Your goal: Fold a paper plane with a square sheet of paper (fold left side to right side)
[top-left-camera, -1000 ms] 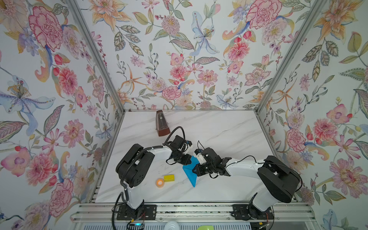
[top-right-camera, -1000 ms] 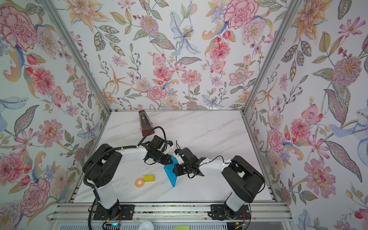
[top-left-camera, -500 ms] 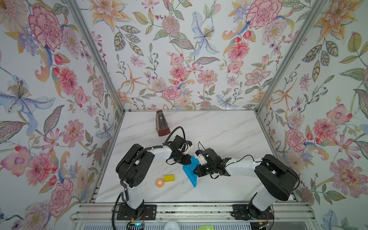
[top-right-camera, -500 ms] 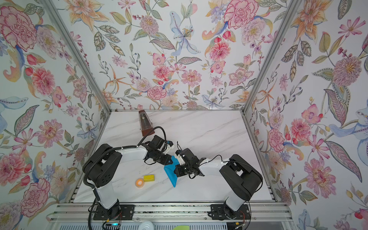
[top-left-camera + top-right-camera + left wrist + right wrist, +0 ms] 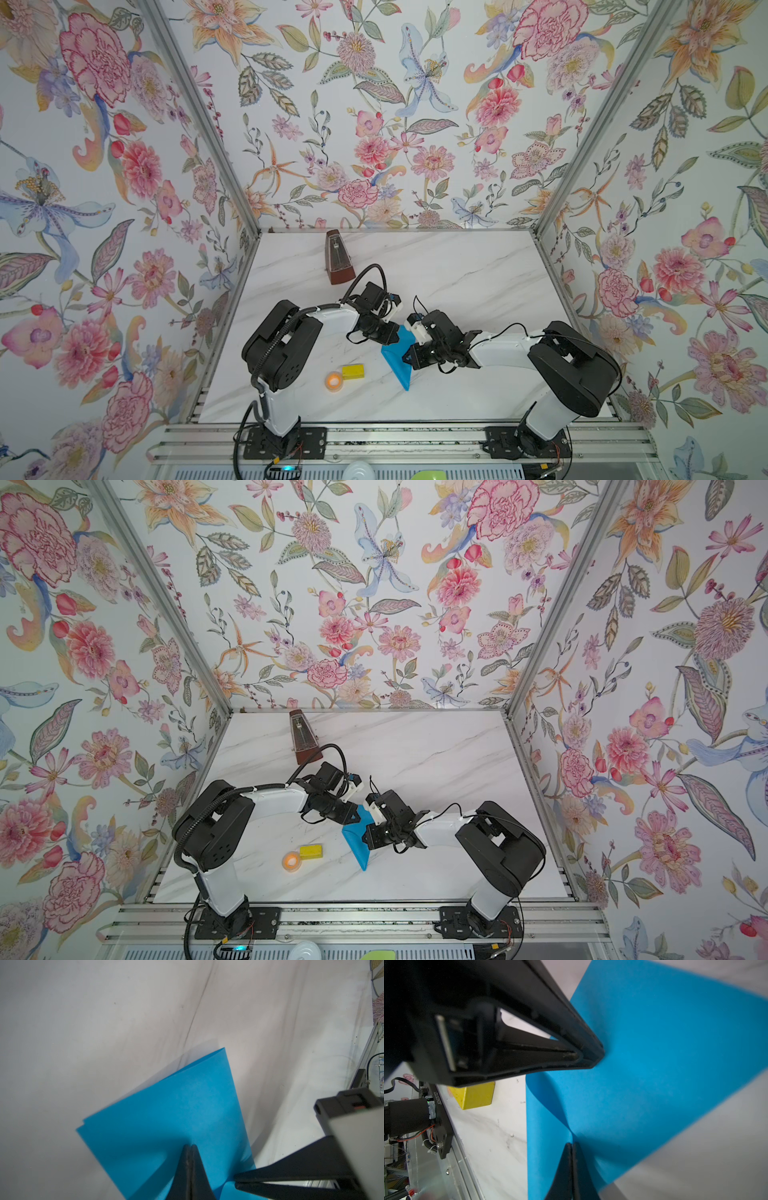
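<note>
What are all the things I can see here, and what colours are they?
folded paper sheet: one, bright blue, middle front of the table, between the two grippers
metronome: one, brown, standing near the back of the table, left of the middle
block: one, yellow, front left, left of the paper
tape roll: one, orange, just left of the block
table: one, white marble look, under everything
flowery walls: three, pink and pastel flowers on white, around the table
left gripper: one, black, shut, tips on the paper
right gripper: one, black, shut, tips at the paper
</note>
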